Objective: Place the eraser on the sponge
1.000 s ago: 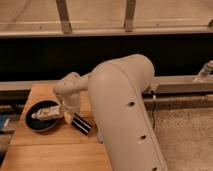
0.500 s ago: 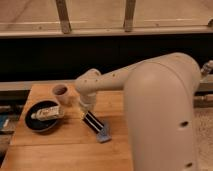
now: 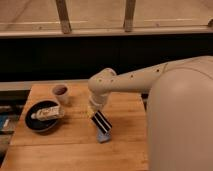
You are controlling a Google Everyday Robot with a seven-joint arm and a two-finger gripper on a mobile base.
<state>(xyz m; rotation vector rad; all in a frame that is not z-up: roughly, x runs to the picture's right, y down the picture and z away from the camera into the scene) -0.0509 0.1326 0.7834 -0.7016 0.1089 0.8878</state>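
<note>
Camera view, blk striped eraser (image 3: 102, 121) above blue sponge (image 3: 104, 136), gripper (image 3: 94, 112) closed just behind

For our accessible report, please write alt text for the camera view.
Over a wooden table, the robot's gripper, jaws shut on the striped black eraser, holds it above the blue sponge. At the picture's left stand a cup and a dark bowl holding a whitish oblong thing.

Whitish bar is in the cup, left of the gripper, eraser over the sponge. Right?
No. The whitish bar lies in the black dish, not the cup, as the camera view shows. The rest holds: it is left of the gripper, which sits at the far end of the eraser, and that is held over the sponge.
</note>
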